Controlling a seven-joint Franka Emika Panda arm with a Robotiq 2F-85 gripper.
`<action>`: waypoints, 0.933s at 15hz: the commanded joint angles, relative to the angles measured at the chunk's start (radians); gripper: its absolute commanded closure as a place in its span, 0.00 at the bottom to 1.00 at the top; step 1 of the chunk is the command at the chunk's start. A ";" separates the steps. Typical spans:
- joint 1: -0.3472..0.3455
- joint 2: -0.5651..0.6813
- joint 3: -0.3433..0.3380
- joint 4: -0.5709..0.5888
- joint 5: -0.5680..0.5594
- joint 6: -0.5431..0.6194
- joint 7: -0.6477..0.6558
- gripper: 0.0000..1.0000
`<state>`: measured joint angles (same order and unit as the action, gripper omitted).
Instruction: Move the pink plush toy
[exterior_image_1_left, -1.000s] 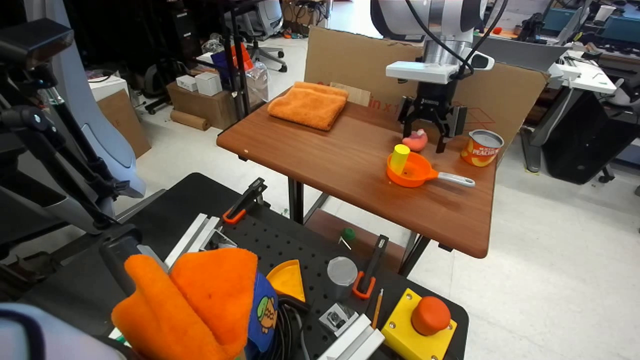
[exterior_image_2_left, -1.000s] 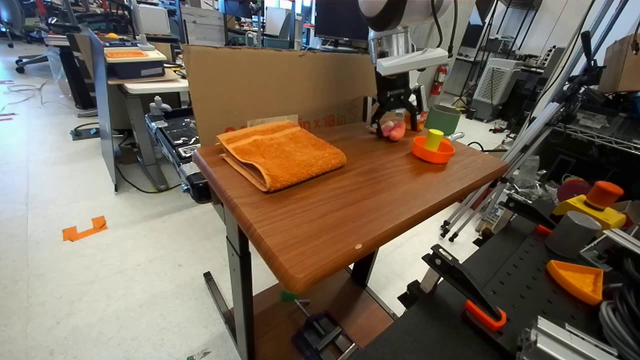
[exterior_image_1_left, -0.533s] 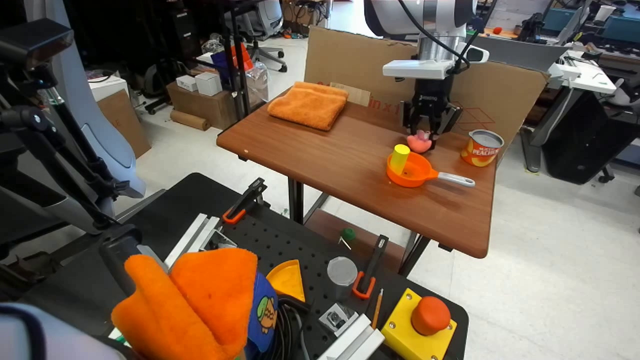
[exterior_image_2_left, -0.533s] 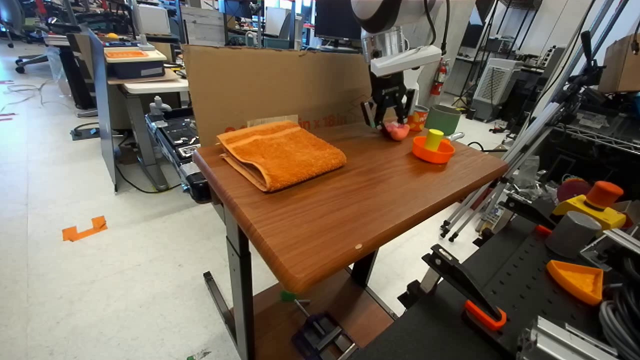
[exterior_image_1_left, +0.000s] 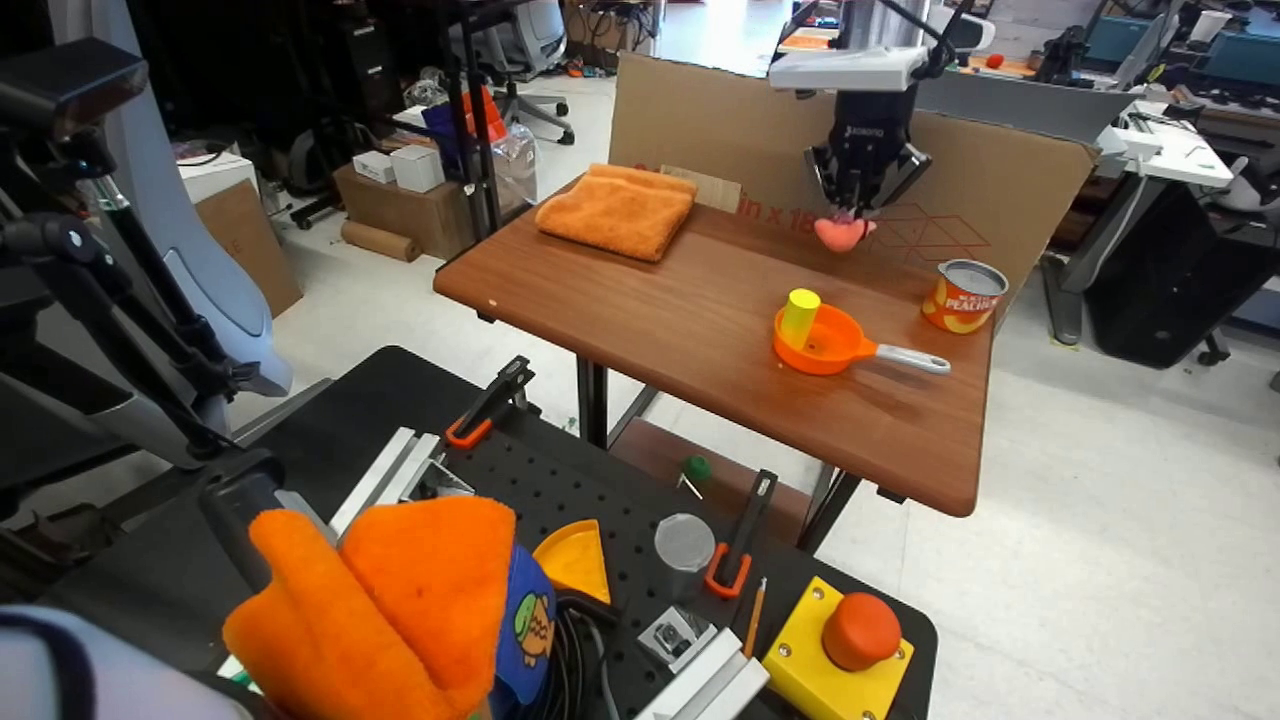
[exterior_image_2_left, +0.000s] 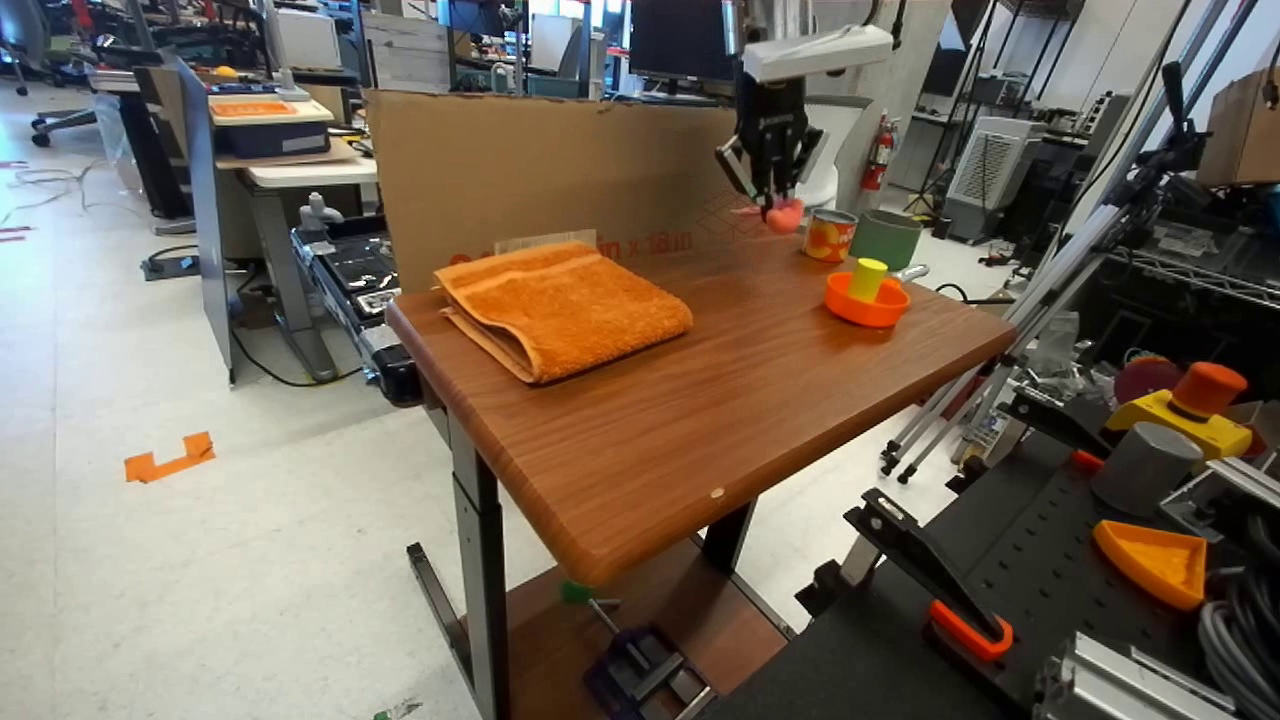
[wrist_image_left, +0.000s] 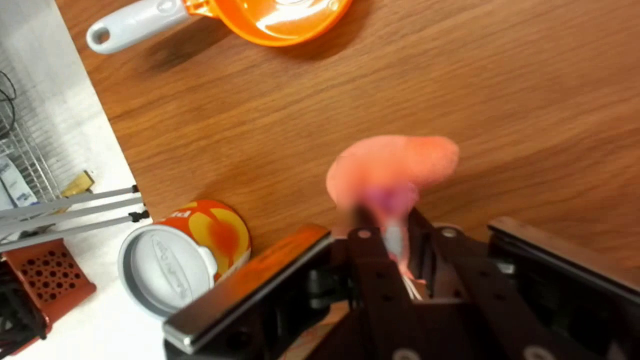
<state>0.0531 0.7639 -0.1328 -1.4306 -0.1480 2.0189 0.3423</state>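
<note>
Pink plush toy (wrist_image_left: 392, 162) clamped in tool (wrist_image_left: 389, 220) above tbl (wrist_image_left: 225, 125), w/ open gap to pan rim (wrist_image_left: 280, 40).

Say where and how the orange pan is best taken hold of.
Probably the pale handle of the orange pan, from above, pinched across its width: it juts out, long and slim, on the side away from the yellow cylinder standing in the pan.
</note>
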 joint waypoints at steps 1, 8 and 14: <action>-0.015 -0.235 0.037 -0.240 0.016 0.081 -0.091 0.94; -0.069 -0.583 0.003 -0.594 -0.023 0.040 -0.159 0.94; -0.179 -0.727 -0.053 -0.769 -0.076 0.036 -0.197 0.94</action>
<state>-0.0844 0.1098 -0.1667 -2.1095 -0.1980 2.0298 0.1680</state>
